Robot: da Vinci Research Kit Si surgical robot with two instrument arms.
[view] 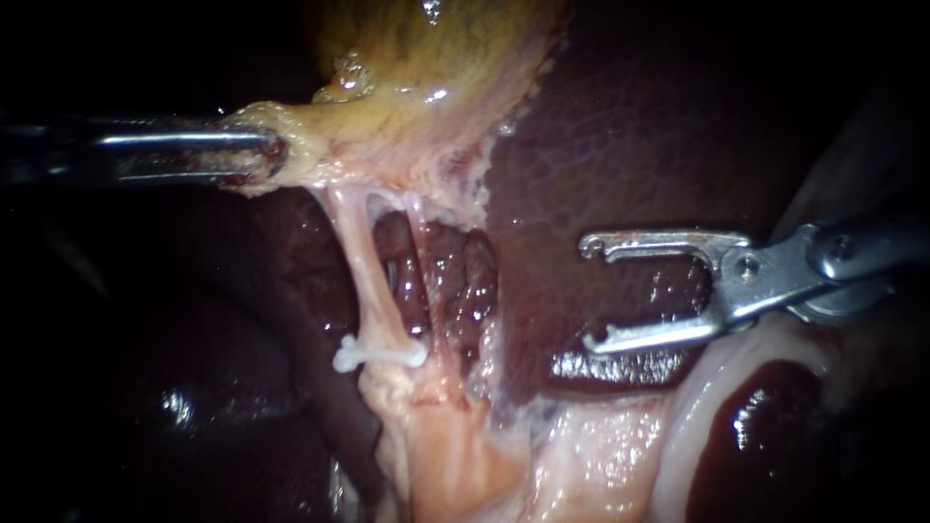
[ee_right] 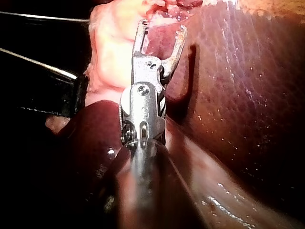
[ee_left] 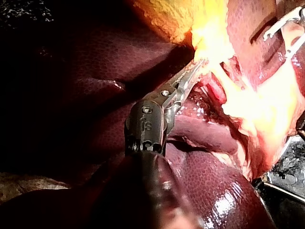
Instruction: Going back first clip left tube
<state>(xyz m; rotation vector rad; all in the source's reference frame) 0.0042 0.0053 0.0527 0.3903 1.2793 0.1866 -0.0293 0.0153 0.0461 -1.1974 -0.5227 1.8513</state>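
A white clip [view: 380,353] sits across the lower end of the pale left tube [view: 363,271], which runs down from the yellowish gallbladder [view: 426,68]. A thinner right tube [view: 418,252] runs beside it. My left instrument [view: 262,155] comes in from the left, its jaws shut on the gallbladder's pale lower edge; in the left wrist view its jaws [ee_left: 193,71] bite into bright tissue. My right instrument [view: 593,291] hovers over the liver, well right of the tubes, jaws open and empty; its jaws [ee_right: 161,29] show the same gap in the right wrist view.
Dark red liver [view: 659,136] fills the right and the background behind the tubes. Pale fatty tissue [view: 581,455] spreads below the clip, with a whitish fold [view: 707,387] curving under my right instrument.
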